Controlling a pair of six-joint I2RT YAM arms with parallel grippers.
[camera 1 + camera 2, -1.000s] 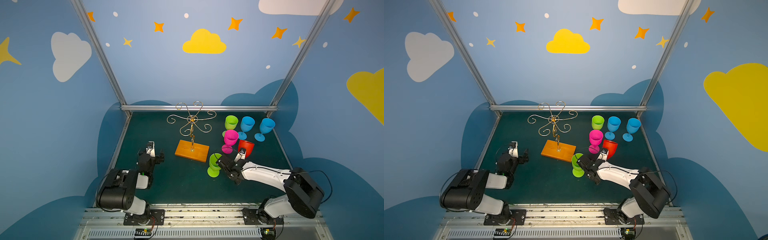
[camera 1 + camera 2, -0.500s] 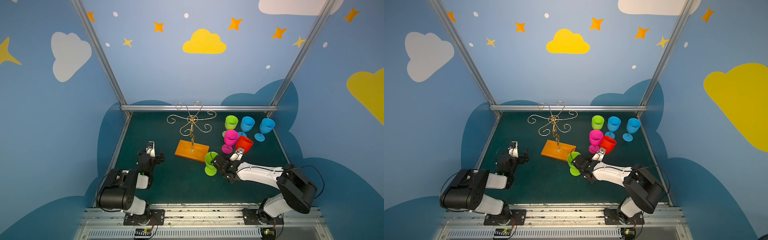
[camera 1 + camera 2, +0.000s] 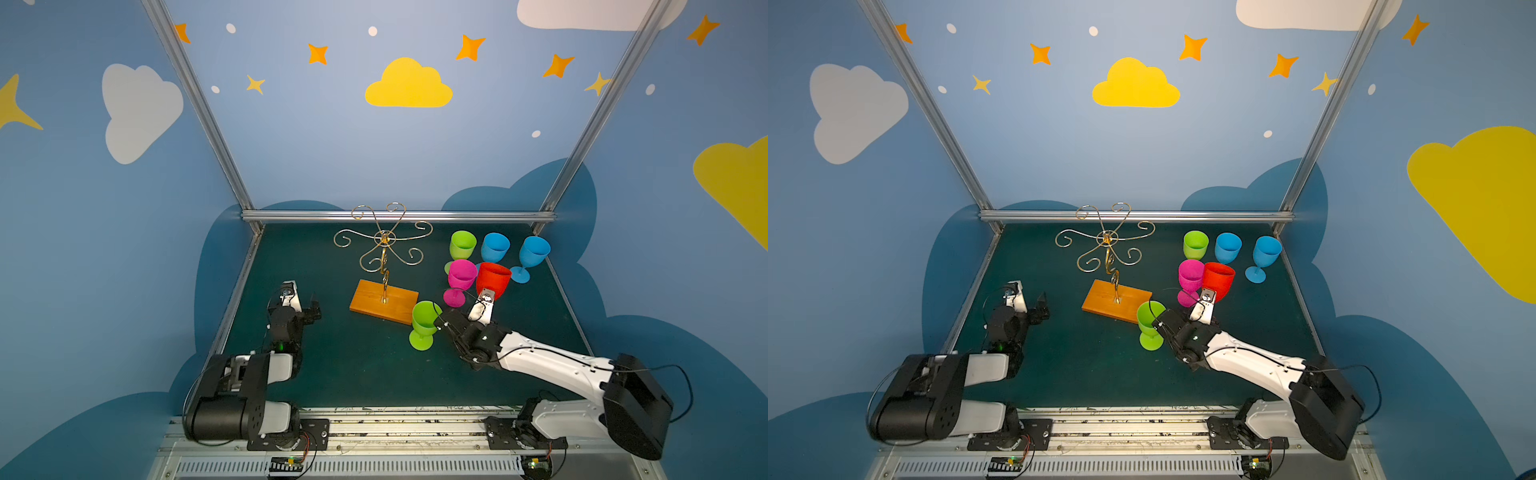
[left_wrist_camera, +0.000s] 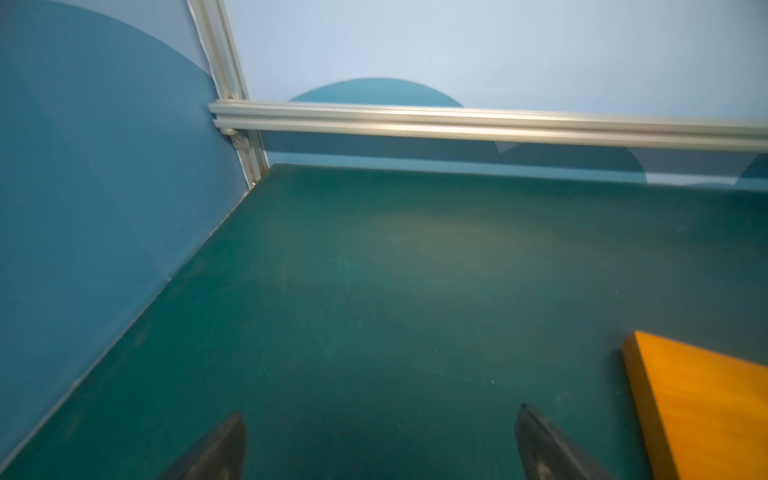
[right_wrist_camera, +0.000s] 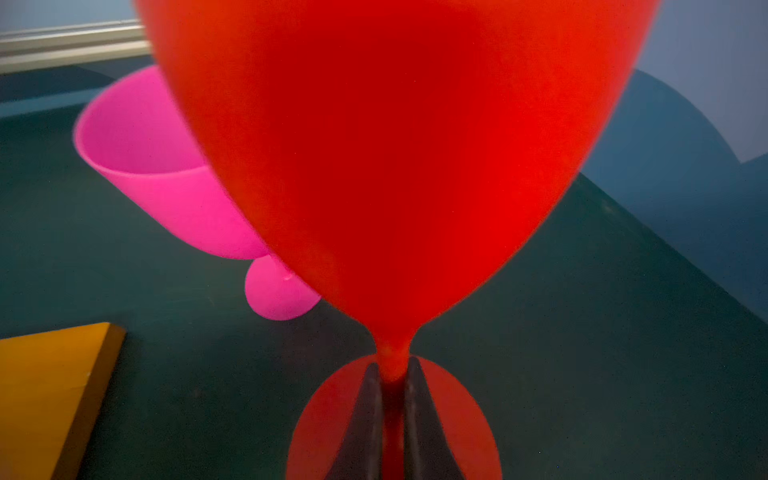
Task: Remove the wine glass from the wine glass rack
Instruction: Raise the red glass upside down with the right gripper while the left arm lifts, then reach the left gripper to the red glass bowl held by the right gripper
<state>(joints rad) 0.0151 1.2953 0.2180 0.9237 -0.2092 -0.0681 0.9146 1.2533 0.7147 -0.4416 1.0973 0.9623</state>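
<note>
The right gripper [image 5: 392, 376] pinches the red wine glass [image 5: 395, 145] by its stem, just beside the pink glass [image 5: 166, 183]; the left gripper [image 4: 381, 409] gapes wide.

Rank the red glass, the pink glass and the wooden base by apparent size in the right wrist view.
1. Red glass: largest by far, though nearest the camera.
2. Pink glass: partly hidden behind the red one.
3. Wooden base: only a corner shows, so this rank is unsure.

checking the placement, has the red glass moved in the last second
Yes: in a top view the red glass has shifted up the picture, its bowl now level with the pink glass rather than below it.
</note>
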